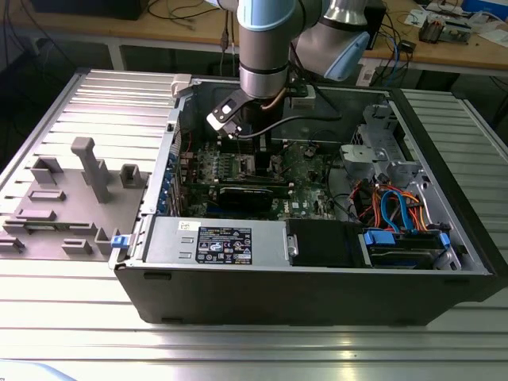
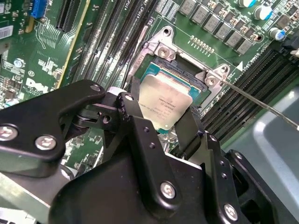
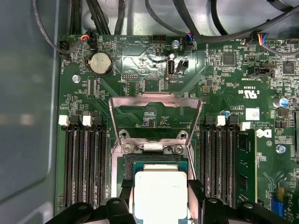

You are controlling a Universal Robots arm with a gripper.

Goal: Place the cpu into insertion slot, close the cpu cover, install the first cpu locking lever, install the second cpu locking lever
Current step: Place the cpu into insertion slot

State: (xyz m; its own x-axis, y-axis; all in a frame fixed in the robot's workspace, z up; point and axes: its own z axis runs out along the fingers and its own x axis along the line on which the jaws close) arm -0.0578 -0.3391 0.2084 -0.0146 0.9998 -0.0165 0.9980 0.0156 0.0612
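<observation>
**Q:** State of the end effector?

**A:** My end effector (image 2: 172, 122) is clamped on the cpu (image 2: 164, 103): one black finger (image 2: 133, 116) presses on one edge, the other on the opposite edge. In the first wrist view the chip (image 3: 160, 195) sits between the two fingers, its pale metal face showing.

**Q:** Where is the chip relative to the insertion slot?

**A:** Directly over the insertion slot (image 2: 180, 70), slightly tilted in the second wrist view. I cannot tell whether it is seated or just above the contacts.

**Q:** The cpu cover?

**A:** The cpu cover (image 3: 155, 115) stands open, swung back from the socket, the green board (image 3: 140, 60) visible through its window. A thin metal rod (image 2: 261, 105) runs out from a corner of the socket over the memory slots (image 3: 84, 163).

**Q:** Wider scene?

**A:** In the exterior view my arm (image 1: 263, 48) reaches down into the open computer case (image 1: 317, 270), which lies on a ribbed metal surface (image 1: 238, 349).
</observation>
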